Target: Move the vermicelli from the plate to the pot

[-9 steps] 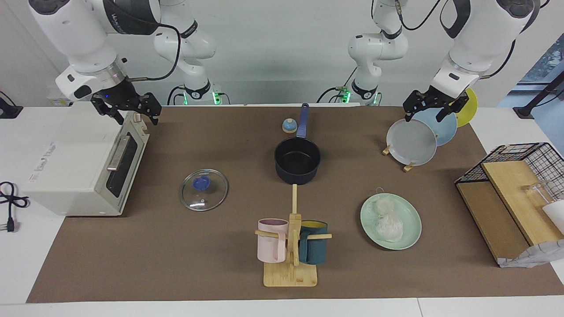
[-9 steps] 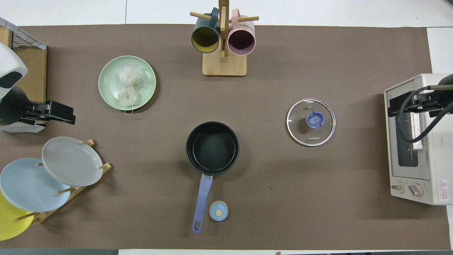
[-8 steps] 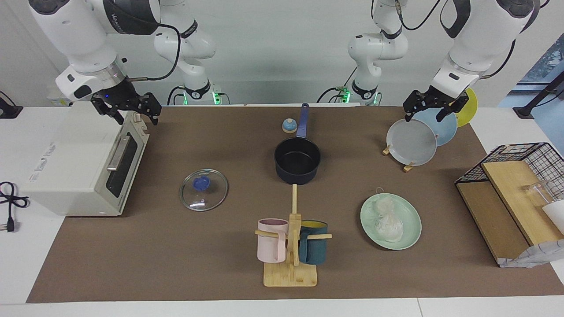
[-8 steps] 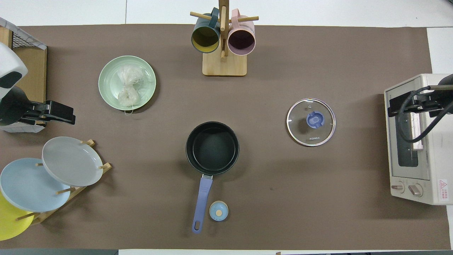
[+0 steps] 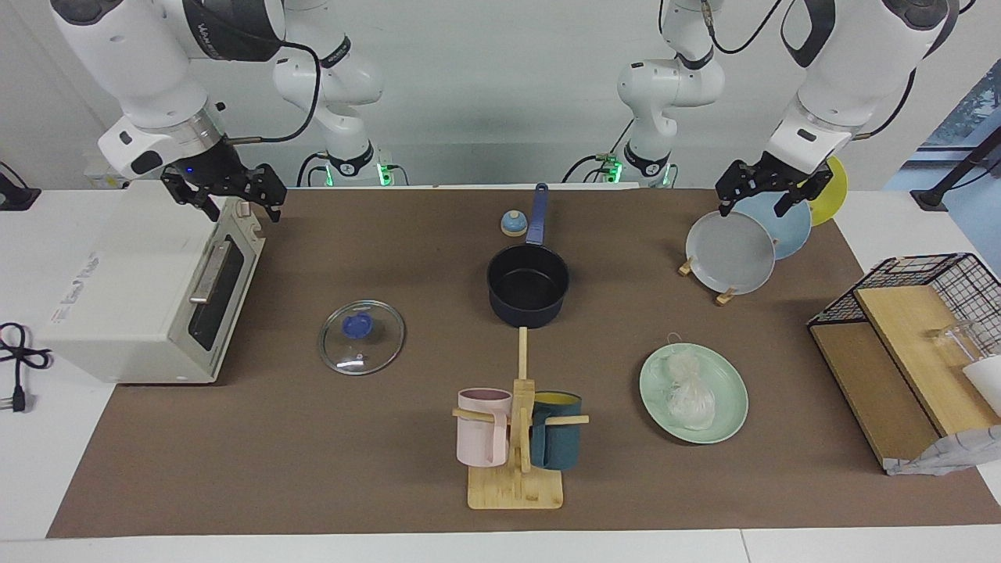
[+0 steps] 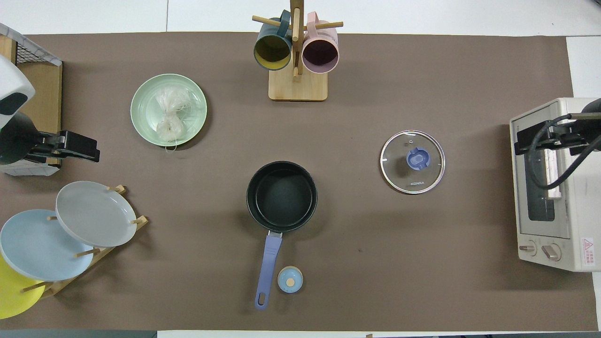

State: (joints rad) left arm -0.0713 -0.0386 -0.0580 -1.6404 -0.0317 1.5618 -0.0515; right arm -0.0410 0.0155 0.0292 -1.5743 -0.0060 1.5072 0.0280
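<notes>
The vermicelli, a whitish bundle in clear wrap, lies on the mint-green plate toward the left arm's end of the table. The dark pot stands mid-table, nearer to the robots than the plate. It has nothing in it, and its blue handle points toward the robots. My left gripper hangs open over the rack of upright plates, holding nothing. My right gripper waits open over the toaster oven, also holding nothing.
A white toaster oven sits at the right arm's end, a glass lid beside it. A wooden mug stand carries a pink and a teal mug. A plate rack, a small blue bell and a wire basket are also here.
The left gripper has shifted very slightly over the plate rack. Nothing else has moved.
</notes>
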